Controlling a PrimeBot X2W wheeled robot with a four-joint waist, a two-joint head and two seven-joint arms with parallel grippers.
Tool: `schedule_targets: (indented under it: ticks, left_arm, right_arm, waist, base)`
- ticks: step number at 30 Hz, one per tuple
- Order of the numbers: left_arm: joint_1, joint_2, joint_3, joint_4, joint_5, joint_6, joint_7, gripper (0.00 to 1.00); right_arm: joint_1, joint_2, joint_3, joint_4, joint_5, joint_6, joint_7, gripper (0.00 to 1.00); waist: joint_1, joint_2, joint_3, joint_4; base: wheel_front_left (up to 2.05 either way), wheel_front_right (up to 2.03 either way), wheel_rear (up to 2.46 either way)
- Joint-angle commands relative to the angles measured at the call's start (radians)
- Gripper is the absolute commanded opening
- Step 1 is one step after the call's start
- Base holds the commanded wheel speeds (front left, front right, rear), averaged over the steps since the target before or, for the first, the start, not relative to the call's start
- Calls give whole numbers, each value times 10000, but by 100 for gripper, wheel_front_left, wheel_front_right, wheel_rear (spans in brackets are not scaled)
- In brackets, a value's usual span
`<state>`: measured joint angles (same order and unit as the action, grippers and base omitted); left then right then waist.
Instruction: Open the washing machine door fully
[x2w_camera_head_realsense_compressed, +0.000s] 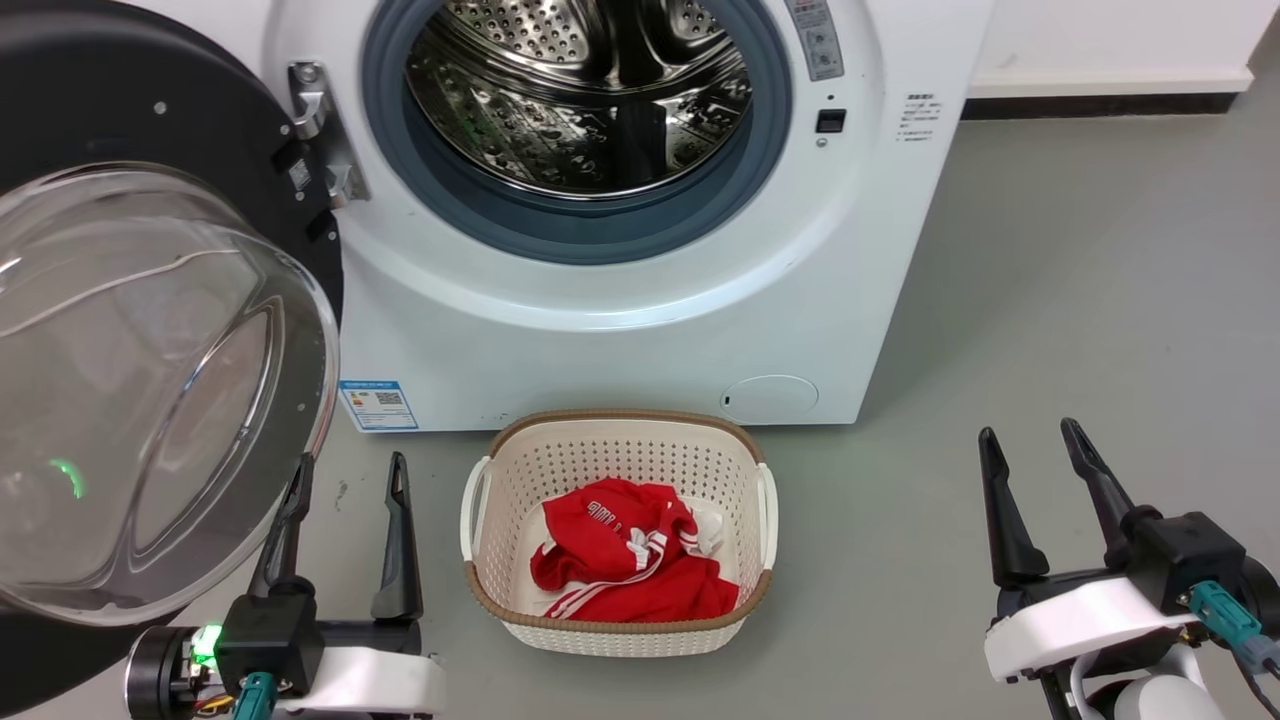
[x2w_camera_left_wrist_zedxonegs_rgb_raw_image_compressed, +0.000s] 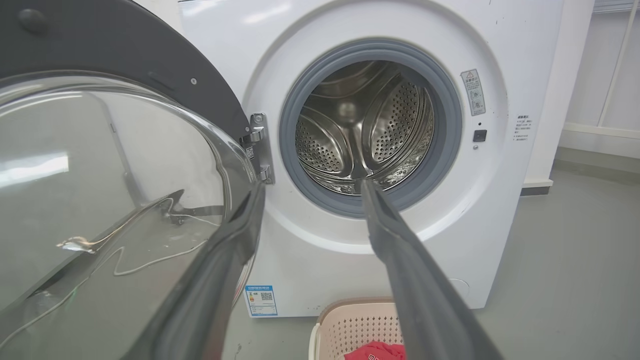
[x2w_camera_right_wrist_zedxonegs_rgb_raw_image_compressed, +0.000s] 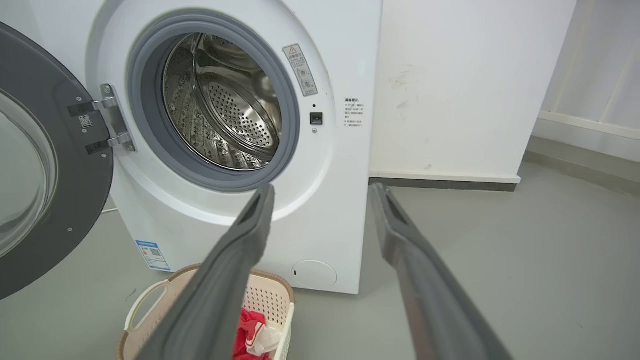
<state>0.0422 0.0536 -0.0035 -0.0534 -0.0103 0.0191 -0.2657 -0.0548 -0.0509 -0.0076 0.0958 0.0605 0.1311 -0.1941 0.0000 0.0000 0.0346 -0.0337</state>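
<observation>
Head view has the washing machine door (x2w_camera_head_realsense_compressed: 150, 380) standing wide open, left claw (x2w_camera_head_realsense_compressed: 350, 461) and right claw (x2w_camera_head_realsense_compressed: 1029, 430) both spread and empty, so I'd judge one last outward nudge at most.

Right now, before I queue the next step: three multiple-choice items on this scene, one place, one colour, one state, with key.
1. Where does the basket stand?
A. On the floor, in front of the washing machine
B. Inside the machine
C. On top of the machine

2. What colour is the garment in the basket?
A. Blue
B. Green
C. Red with white stripes

3. What state is the door in?
A. Shut and latched
B. Open, swung aside on its hinge
C. Taken off and lying flat on the floor

Key:
1 A: the head view shows it on the floor just below the machine's front.
2 C: red cloth with white stripes lies in it.
3 B: the door hangs beside the exposed opening, attached at the hinge.
</observation>
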Motion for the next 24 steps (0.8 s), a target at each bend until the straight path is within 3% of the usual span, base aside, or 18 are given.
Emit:
schedule_targets:
  ticks: [1, 24]
  left_arm:
    - [-9, 44, 47, 58, -34, 80, 24, 100]
    - [-28, 87, 199, 318, -151, 40, 24, 100]
  right_arm:
    - [88, 16, 19, 18, -11, -7, 1, 100]
    - [-108, 16, 145, 517, 366, -7, -159, 100]
  waist:
    - [0, 0, 18, -63]
    - [0, 0, 44, -233]
  base:
    - [0, 0, 0]
    - [0, 0, 0]
